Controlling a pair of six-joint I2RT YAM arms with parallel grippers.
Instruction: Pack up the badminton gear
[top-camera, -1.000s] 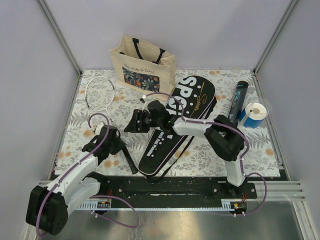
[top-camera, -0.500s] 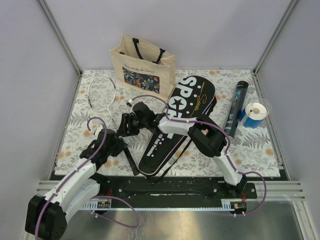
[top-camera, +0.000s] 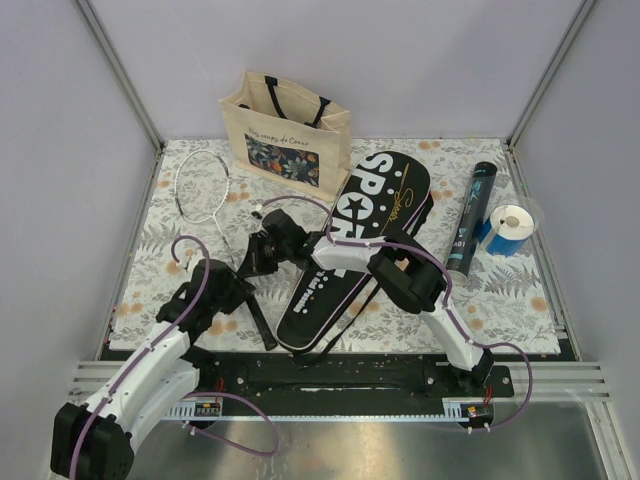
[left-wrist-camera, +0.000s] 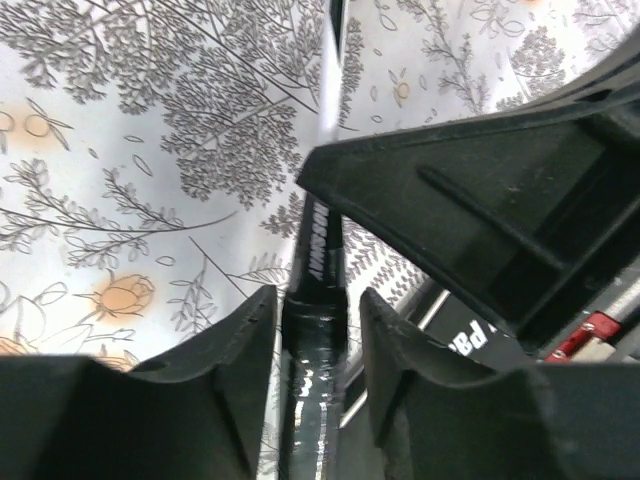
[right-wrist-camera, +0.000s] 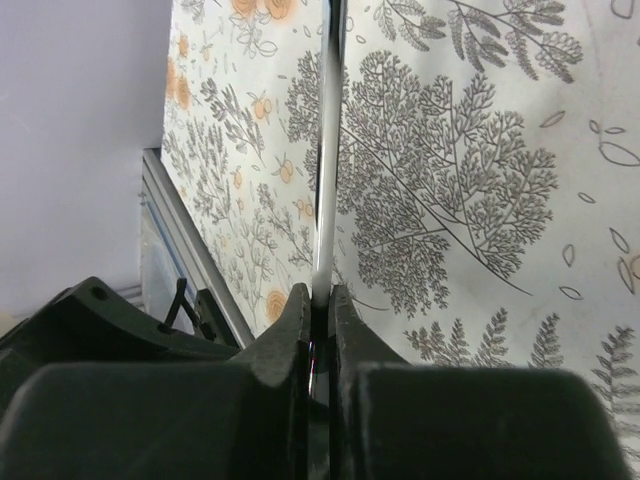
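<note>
A thin white-framed racket (top-camera: 200, 188) lies on the left of the floral mat, its black handle (left-wrist-camera: 315, 400) pointing at the near edge. My left gripper (top-camera: 238, 296) (left-wrist-camera: 318, 320) is partly open around that handle, a finger on each side. My right gripper (top-camera: 256, 258) (right-wrist-camera: 320, 300) is shut on the racket's thin pale shaft (right-wrist-camera: 328, 180), just up from the left one. The big black racket cover (top-camera: 365, 220) lettered "SPORT" lies in the middle under the right arm. A long black tube (top-camera: 470, 220) lies at the right.
A beige tote bag (top-camera: 288, 135) with a floral print stands at the back, close to the racket head. A blue-and-white roll (top-camera: 510, 228) sits beside the tube at the right. Metal frame posts and pale walls enclose the mat.
My right gripper has moved slightly left to the racket's shaft and closed on it. My left arm has shifted slightly, its gripper opening around the handle.
</note>
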